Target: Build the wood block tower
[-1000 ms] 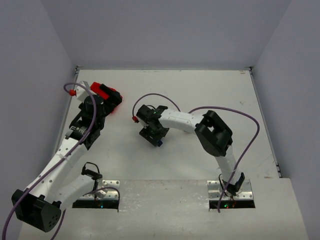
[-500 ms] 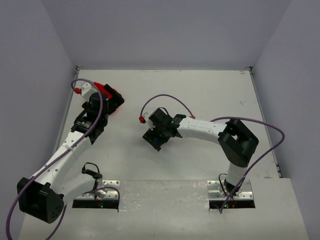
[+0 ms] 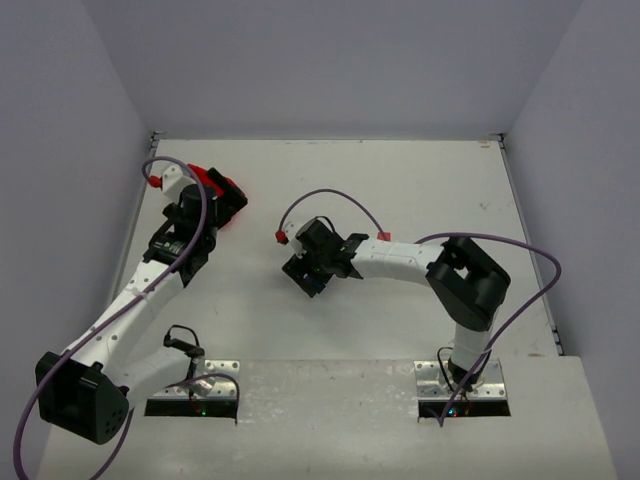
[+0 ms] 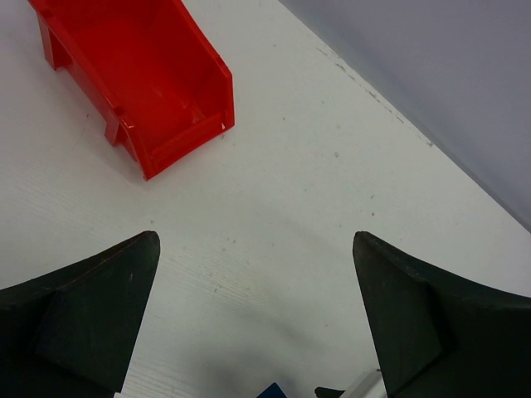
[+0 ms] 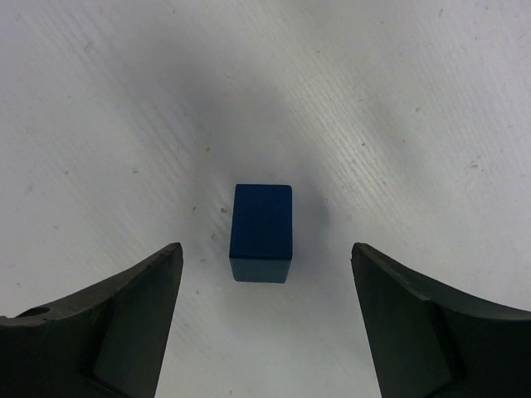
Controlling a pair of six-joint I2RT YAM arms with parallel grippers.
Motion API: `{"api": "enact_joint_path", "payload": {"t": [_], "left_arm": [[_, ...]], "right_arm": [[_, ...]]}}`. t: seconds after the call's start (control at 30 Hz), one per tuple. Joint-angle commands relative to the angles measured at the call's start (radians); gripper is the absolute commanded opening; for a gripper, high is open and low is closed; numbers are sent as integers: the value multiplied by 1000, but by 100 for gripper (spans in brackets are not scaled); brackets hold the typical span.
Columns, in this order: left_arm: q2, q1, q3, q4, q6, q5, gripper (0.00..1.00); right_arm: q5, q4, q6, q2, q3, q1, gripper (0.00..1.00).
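- One dark blue block [image 5: 261, 224] and one red block are the only pieces of the tower that show. The blue one lies by itself on the white bench [image 3: 420, 180], near the middle and a little to the left.
- In the right wrist view the blue block's flat top faces the camera, with a narrow side face visible below it.
- The right gripper [image 3: 310, 274] hangs directly above that block, pointing down. Its jaws are spread wide, and the block sits between the two fingers [image 5: 116, 323], touching neither.
- The left gripper [image 4: 255, 240] is also wide open and has hold of nothing; mostly bare bench shows between its fingers.
- A red bin [image 4: 158, 75] stands near the back left corner of the bench, just beyond the left gripper and not touching it.
- The blue block and the red bin are well apart.
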Motion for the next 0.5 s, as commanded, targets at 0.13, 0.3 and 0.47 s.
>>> {"api": "enact_joint_path", "payload": {"t": [0.13,0.3,0.47], "left_arm": [[-7,14,-4,39,9,-22,100],[-4,16,-4,43,12,-12,100],[-9,16,-7,43,11,-9,100]], "right_arm": [[32,4,35,10,10,4,72],[1,34,23,14,1,4,63],[4,32,32,35,11,4,59]]}}
